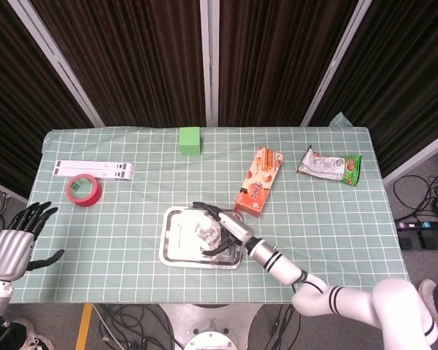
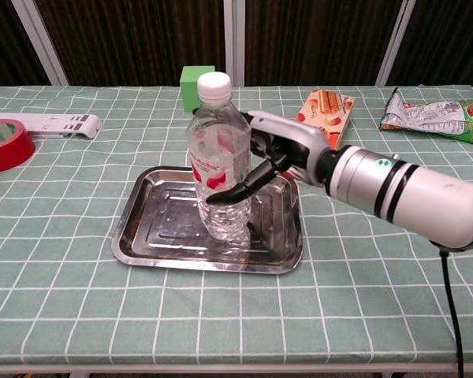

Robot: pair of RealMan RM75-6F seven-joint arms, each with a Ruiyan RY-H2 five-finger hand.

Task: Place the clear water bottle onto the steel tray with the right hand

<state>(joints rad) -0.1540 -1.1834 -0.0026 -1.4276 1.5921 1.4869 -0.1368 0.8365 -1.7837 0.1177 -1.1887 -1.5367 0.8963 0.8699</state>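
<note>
On the steel tray (image 2: 154,236), at the near middle of the table (image 2: 71,315), the clear water bottle (image 2: 219,169) stands upright, apparently set down as the task requires. The right hand (image 2: 277,157) lies just right of it, fingers spread and loosened, one fingertip (image 2: 221,194) at the bottle's side; whether it touches cannot be told. The left hand (image 1: 16,240) hangs spread at the far left, holding nothing.
</note>
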